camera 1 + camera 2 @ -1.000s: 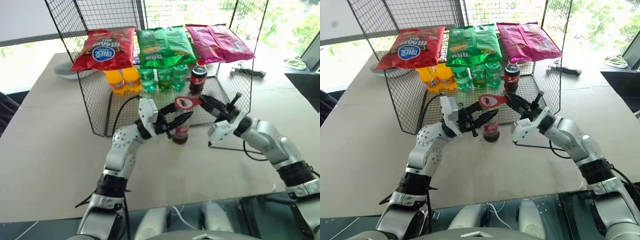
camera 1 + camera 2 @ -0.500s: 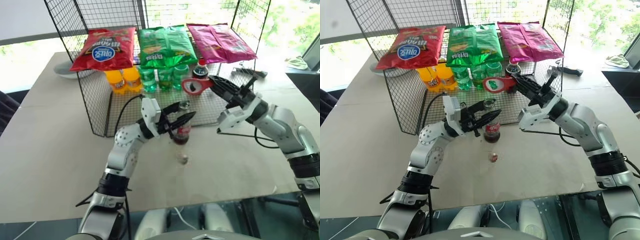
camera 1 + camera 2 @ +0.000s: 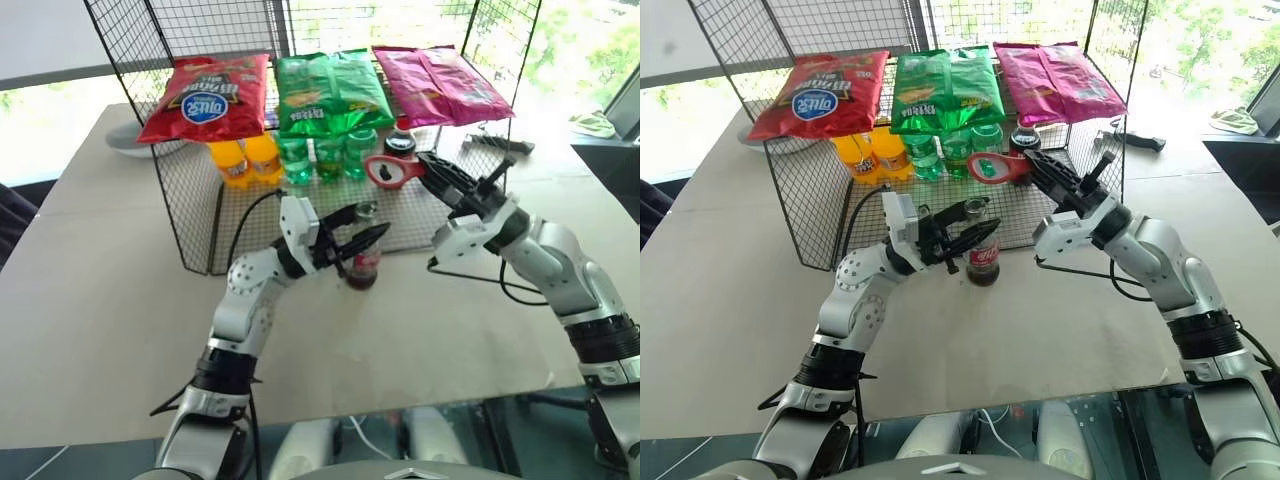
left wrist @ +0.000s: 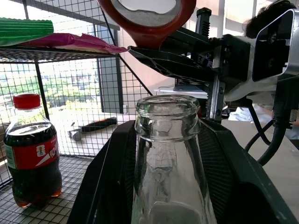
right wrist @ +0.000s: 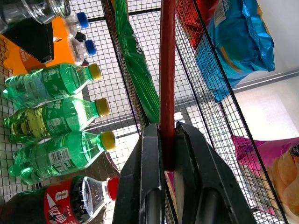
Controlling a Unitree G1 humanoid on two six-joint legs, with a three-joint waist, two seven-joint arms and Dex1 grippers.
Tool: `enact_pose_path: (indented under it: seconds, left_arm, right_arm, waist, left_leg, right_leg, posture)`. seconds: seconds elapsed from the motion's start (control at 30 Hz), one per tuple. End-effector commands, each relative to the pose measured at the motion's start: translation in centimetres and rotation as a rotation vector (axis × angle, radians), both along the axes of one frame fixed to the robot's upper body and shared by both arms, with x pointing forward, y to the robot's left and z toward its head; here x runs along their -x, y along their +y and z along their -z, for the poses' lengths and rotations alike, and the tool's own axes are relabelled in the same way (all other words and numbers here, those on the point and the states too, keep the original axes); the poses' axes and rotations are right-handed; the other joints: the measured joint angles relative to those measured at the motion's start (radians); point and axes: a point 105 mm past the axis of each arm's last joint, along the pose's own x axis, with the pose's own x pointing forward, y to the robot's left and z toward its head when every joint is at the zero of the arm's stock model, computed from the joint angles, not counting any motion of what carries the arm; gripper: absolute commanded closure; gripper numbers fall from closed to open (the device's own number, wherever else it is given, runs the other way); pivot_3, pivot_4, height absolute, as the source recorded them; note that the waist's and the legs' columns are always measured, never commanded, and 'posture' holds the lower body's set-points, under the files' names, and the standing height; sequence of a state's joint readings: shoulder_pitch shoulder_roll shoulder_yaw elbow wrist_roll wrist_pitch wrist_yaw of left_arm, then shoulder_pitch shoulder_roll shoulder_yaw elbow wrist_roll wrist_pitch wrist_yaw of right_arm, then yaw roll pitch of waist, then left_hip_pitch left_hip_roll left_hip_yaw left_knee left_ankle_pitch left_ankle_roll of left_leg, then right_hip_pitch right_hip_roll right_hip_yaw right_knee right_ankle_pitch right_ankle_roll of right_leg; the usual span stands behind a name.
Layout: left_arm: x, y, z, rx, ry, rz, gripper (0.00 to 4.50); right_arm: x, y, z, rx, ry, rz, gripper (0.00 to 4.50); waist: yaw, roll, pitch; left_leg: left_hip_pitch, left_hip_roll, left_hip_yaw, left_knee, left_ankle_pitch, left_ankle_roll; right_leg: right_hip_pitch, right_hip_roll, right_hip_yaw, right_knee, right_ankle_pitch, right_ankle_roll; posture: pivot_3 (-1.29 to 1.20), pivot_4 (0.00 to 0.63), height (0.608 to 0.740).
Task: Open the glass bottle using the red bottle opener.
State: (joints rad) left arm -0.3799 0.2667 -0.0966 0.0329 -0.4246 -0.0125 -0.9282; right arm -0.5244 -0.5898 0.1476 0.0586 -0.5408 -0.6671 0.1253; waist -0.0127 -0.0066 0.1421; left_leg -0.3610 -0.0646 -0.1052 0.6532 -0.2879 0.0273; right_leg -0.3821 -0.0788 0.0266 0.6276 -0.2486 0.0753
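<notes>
Left eye view: uncapped glass bottle (image 3: 362, 262) between parted left gripper (image 3: 352, 233) fingers; right gripper (image 3: 428, 172) clamped on raised red bottle opener (image 3: 392, 171).

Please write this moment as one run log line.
stage: cap off | glass bottle: open | left gripper: around bottle | right gripper: shut on red bottle opener, raised

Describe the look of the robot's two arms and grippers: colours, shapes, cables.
Both arms are built of rounded silver-grey segments with black rings at the joints. The left gripper and right gripper each have two long black tapered fingers on a white boxy wrist housing. A thin black cable loops from each wrist, and black wiring shows by the lower arms.
</notes>
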Motion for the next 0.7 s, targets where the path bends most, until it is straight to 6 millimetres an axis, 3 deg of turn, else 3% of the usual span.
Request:
enact_pose_path:
  seconds: [0.03,0.1,0.27,0.7]
  left_arm:
    - [-0.1,0.4,0.4,-0.008,0.017,-0.024,0.82]
    - [-0.1,0.5,0.4,-0.009,0.018,-0.026,0.10]
    - [0.1,0.6,0.5,-0.017,0.022,-0.024,0.10]
    - [1.5,1.2,1.2,-0.068,0.052,0.020,0.10]
  right_arm:
    - [0.3,-0.6,-1.4,-0.066,-0.033,0.007,4.50]
    - [0.3,-0.7,-1.3,-0.075,-0.026,0.009,4.50]
    - [0.2,-0.8,-1.3,-0.094,-0.014,0.013,4.50]
    - [0.1,-1.3,-0.8,-0.125,0.013,0.029,4.50]
  waist:
    - [0.000,0.000,0.001]
    - [0.000,-0.001,0.001]
    - [0.000,0.000,0.001]
    - [-0.001,0.000,0.001]
  left_leg:
    - [-0.002,0.000,0.000,0.000,0.000,0.000]
    - [-0.007,0.000,0.000,-0.001,0.000,0.000]
    - [-0.019,0.000,0.000,0.000,0.001,-0.001]
    - [-0.019,0.000,0.000,0.000,0.001,-0.002]
  right_leg:
    - [-0.002,0.000,0.000,0.000,0.000,0.000]
    - [-0.007,0.000,0.000,0.000,0.000,0.000]
    - [-0.020,0.000,0.000,0.000,0.000,0.000]
    - [-0.021,0.000,0.001,0.001,0.000,0.000]
  posture:
    - [0.00,0.150,0.740]
    - [0.00,0.150,0.740]
    - [0.00,0.150,0.740]
    - [0.00,0.150,0.740]
